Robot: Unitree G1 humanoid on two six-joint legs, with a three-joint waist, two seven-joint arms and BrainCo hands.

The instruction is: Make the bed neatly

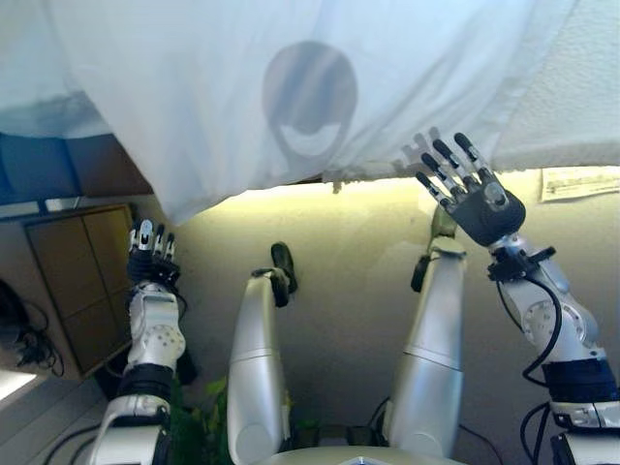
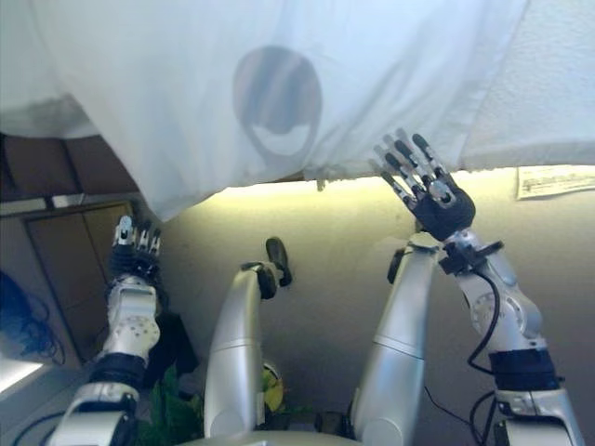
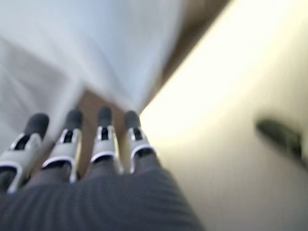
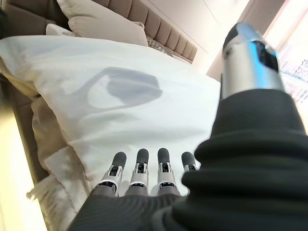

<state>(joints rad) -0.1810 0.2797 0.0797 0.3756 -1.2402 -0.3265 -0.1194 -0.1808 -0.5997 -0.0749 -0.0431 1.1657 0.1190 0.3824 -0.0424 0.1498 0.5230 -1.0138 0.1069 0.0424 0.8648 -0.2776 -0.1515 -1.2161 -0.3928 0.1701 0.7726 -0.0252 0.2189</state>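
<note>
White sheet [image 1: 291, 97] spread over the bed [image 4: 159, 33], hanging off the near edge, with a grey round shadow [image 1: 310, 97] in its middle and one corner drooping lowest toward the left. Beyond it in the right wrist view, pillows [image 4: 96, 21] against a padded brown headboard [image 4: 163, 36], and a fringed cream blanket [image 4: 53, 192] showing beneath the sheet's edge.

Right hand [image 1: 481, 201] raised just beside the sheet's hanging hem, palm turned toward the camera, fingers [image 1: 448, 160] straight and spread, tips level with the hem or barely over it; cannot tell whether touching. Nothing gripped. Seen from its own wrist camera, fingertips [image 4: 142, 156] in a straight row before the sheet's lower border, thumb apart and upright.

Left hand [image 1: 151, 254] lower and off to the left, below the drooping corner and clear of it, fingers [image 3: 103, 139] extended side by side, empty. In its wrist view, tips pointing toward the blurred white cloth, not in contact.

Wooden cabinet [image 1: 82, 281] by the left arm; pale floor [image 1: 349, 262] under the bed edge; a paper sheet [image 1: 579, 182] lying at the far right.
</note>
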